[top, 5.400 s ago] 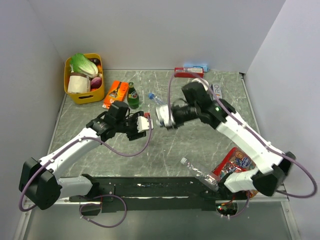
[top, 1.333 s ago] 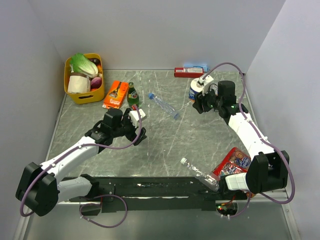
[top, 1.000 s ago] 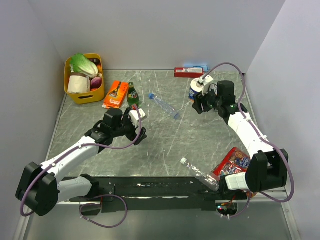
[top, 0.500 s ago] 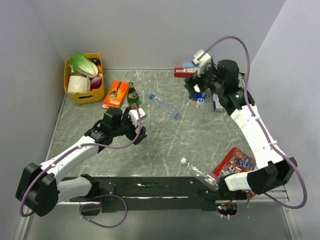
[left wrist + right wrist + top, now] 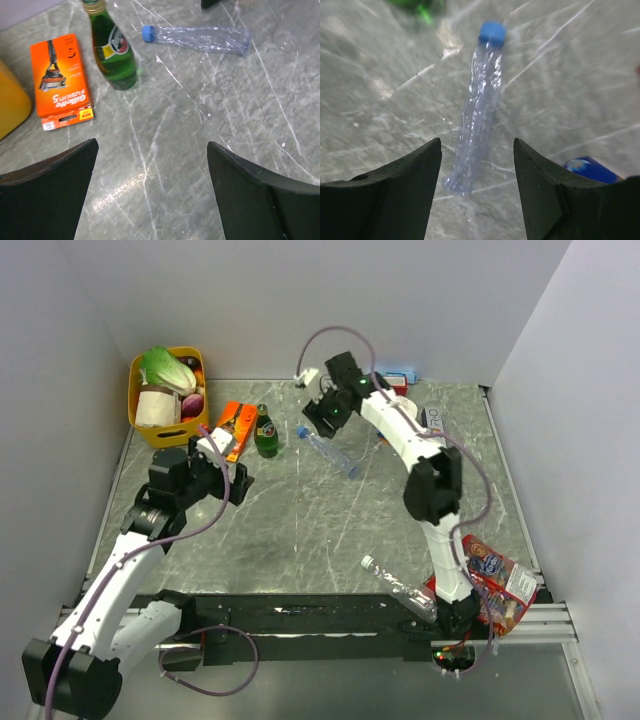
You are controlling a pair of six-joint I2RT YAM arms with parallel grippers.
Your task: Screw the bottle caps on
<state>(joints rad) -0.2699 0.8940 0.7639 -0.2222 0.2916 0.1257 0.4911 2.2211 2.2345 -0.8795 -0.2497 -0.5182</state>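
A: State of the right gripper (image 5: 476,142)?
B: Jaws parted, nothing between them. It hangs over a slim clear plastic bottle (image 5: 479,107) lying flat on the grey marbled table (image 5: 380,75). The fingers are clear of the bottle. The view is blurred.

A: Cap on it?
B: Yes. A small round blue screw cap (image 5: 492,31) sits on the neck, at the end away from the fingers. A blue object (image 5: 592,170) shows at the lower right of the wrist view, too blurred to name.

A: And the left gripper (image 5: 152,145)?
B: Spread wide and empty, above bare table. Ahead of it stands a dark green glass bottle with a label (image 5: 112,50), upright. An orange razor carton (image 5: 62,80) lies flat just left of that. The capped bottle lies beyond, to the right.

A: Other bottles?
B: In the top view an uncapped clear plastic bottle (image 5: 395,585) lies near the front edge, well apart from both grippers, its bare neck pointing left and back. A red snack bag (image 5: 505,575) lies beside its other end.

A: Anything else?
B: A yellow plastic bin (image 5: 170,432) stands in the far-left corner, with a green cabbage (image 5: 165,368) on top of its contents.
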